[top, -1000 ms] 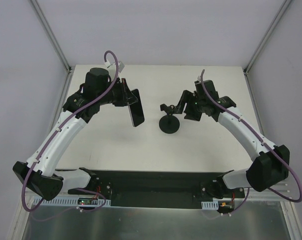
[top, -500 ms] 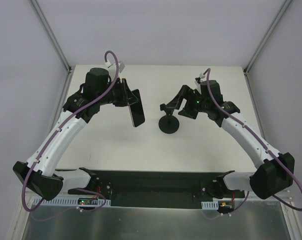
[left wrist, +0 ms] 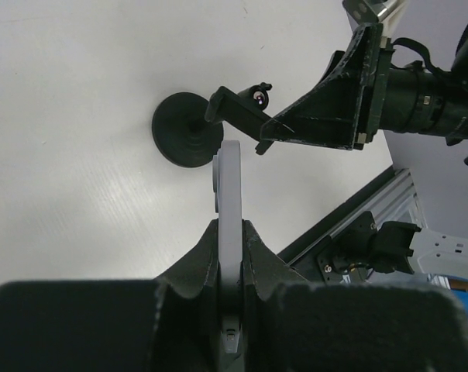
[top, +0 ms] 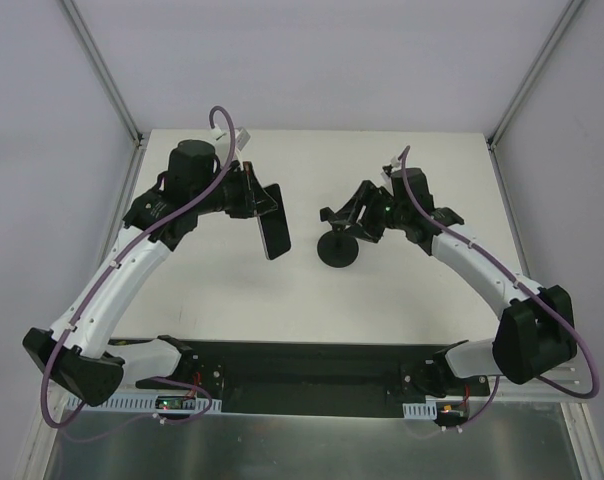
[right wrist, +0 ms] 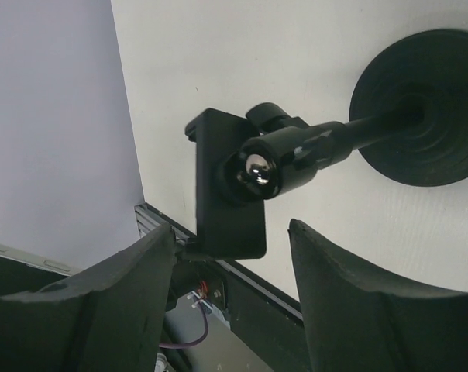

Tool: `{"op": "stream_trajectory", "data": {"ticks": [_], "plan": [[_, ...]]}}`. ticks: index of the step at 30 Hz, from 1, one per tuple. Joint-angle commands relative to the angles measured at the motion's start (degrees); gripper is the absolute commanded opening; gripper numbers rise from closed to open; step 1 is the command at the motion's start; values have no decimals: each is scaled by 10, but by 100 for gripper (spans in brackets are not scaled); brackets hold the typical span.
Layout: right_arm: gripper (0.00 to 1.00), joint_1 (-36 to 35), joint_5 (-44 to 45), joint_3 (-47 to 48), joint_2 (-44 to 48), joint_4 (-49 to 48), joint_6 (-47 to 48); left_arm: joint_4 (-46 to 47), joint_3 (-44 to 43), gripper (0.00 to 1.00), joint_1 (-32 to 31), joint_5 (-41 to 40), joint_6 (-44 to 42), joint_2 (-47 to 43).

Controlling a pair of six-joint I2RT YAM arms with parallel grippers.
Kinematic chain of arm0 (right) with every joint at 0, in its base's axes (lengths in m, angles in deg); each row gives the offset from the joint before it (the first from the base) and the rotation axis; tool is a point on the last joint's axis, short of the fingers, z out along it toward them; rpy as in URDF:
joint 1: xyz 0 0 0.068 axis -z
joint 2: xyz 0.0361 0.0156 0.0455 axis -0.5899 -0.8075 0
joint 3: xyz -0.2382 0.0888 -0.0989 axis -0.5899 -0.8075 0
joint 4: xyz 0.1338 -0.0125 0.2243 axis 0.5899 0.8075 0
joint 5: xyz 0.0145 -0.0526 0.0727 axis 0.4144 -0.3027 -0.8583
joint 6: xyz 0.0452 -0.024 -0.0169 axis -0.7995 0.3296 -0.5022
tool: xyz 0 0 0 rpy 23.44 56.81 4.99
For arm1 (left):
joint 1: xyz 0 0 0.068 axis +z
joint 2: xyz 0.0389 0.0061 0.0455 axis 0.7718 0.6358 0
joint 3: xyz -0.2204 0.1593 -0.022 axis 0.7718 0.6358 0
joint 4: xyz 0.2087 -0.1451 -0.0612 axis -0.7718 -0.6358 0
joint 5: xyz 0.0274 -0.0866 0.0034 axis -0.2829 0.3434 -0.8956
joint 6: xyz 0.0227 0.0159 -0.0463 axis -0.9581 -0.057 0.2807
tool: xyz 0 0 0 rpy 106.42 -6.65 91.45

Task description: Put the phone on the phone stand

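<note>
The phone (top: 275, 230) hangs above the table, left of the phone stand, with my left gripper (top: 263, 200) shut on its upper end. The left wrist view shows the phone (left wrist: 228, 182) edge-on, pinched between the fingers of that gripper (left wrist: 229, 232). The phone stand (top: 338, 250) rests mid-table on its round base (right wrist: 420, 108), its post tilted and its clamp head (right wrist: 228, 194) up. My right gripper (right wrist: 230, 260) is open, and the lower end of the clamp head sits between its fingertips with a gap on each side. From above, the right gripper (top: 358, 218) is at the clamp head's right.
The table's near edge carries a black rail (top: 312, 375) with the arm bases. A metal frame post (top: 107, 75) rises at the back left and another (top: 532, 80) at the back right.
My right gripper has moved left onto the stand's clamp head, its jaws widening and then narrowing. The left arm has stayed nearly still with the phone.
</note>
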Motion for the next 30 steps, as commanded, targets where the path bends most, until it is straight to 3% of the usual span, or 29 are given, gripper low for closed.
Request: {"op": "stream_trajectory", "data": {"ticks": [1, 6, 10, 17, 24, 25, 30], "plan": [[59, 3, -30, -29, 11, -63, -31, 39, 4, 0, -1, 35, 19, -32], [58, 14, -41, -87, 17, -125, -20, 69, 31, 0, -19, 58, 4, -47], [40, 25, -65, -123, 2, -222, -22, 110, 74, 0, -42, 58, -14, -66], [2, 41, -141, -103, -36, -240, 52, 141, 92, 0, -48, 86, -43, -97], [1, 42, -273, -7, -72, -55, 233, 154, 133, 0, -48, 169, -51, -147], [1, 42, -280, 8, -76, 21, 295, 154, 135, 0, -49, 177, -53, -150], [1, 39, -341, 42, -58, 135, 374, 152, 126, 0, -48, 216, -36, -173]]}}
